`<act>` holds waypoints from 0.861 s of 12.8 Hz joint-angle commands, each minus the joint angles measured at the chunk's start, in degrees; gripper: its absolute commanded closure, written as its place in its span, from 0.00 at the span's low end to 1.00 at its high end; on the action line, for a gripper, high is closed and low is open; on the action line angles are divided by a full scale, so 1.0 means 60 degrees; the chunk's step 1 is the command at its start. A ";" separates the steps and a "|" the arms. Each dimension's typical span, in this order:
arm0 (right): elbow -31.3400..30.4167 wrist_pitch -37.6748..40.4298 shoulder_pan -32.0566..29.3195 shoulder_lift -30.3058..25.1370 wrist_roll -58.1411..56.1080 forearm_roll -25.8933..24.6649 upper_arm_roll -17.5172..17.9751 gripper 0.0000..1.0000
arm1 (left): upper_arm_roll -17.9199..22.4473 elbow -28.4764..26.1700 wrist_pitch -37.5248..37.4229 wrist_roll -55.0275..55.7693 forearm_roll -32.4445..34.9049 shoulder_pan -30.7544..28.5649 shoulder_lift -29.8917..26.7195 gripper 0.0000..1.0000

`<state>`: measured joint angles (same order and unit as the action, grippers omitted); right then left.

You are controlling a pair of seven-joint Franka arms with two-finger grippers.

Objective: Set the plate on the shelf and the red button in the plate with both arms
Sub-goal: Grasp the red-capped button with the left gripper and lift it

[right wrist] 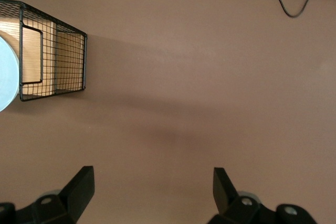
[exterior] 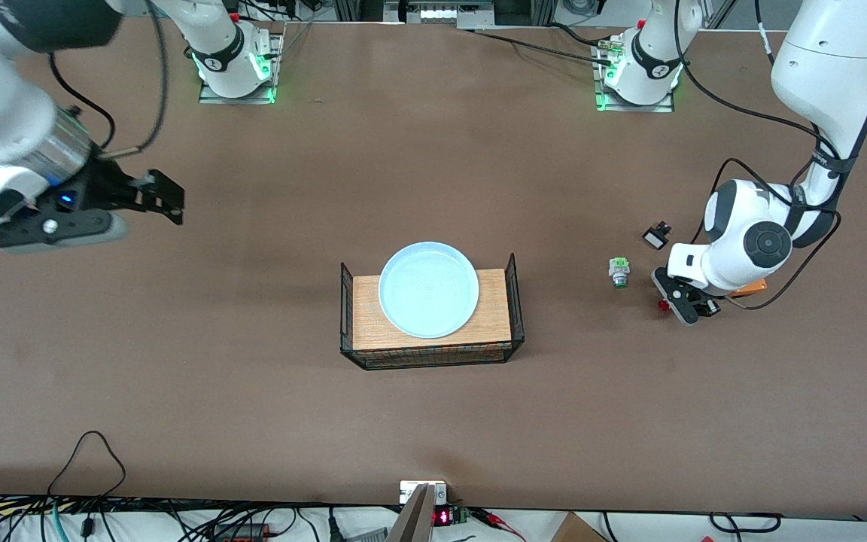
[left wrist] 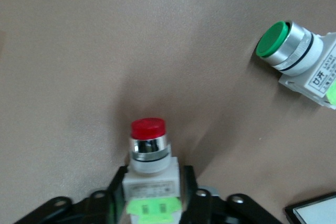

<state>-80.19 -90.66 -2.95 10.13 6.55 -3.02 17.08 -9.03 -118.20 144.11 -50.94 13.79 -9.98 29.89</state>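
The pale light-blue plate [exterior: 428, 289] lies on the wooden board inside a black wire basket [exterior: 514, 301] at the table's middle; its edge shows in the right wrist view [right wrist: 4, 72]. The red button [left wrist: 149, 148], with red cap, whitish body and green rear, sits between the fingers of my left gripper [left wrist: 154, 177]. That gripper [exterior: 674, 301] is low at the table toward the left arm's end, closing on the button's body, and the red cap [exterior: 661, 305] peeks out. My right gripper [exterior: 166, 197] is open and empty over bare table toward the right arm's end; it also shows in the right wrist view [right wrist: 152, 182].
A similar switch with a green cap [exterior: 619, 271] lies beside the left gripper, also in the left wrist view [left wrist: 294, 51]. A small black-and-white part [exterior: 656, 237] lies farther from the front camera. An orange box [exterior: 755, 287] is partly hidden under the left wrist.
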 commanded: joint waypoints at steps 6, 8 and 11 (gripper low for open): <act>-0.3481 -0.1267 -0.0842 -0.3037 0.0198 0.0444 -0.0239 0.00 | -0.1377 0.2274 -0.4753 0.1745 0.0148 0.0169 -0.1451 0.92; -0.3466 -0.1516 -0.0827 -0.2905 0.0111 0.0808 -0.0357 0.00 | -0.2431 0.4266 -0.7511 0.3412 0.0133 0.0227 -0.1378 0.92; -0.3466 -0.1458 -0.0886 -0.2832 -0.0167 0.0810 -0.0677 0.00 | -0.3707 0.5737 -0.8769 0.6576 -0.0551 0.0242 -0.1363 0.92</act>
<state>-100.39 -98.90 -7.43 -6.54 7.12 0.47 14.36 -28.07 -89.39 94.69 -20.73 13.05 -8.35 19.57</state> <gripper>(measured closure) 0.000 0.586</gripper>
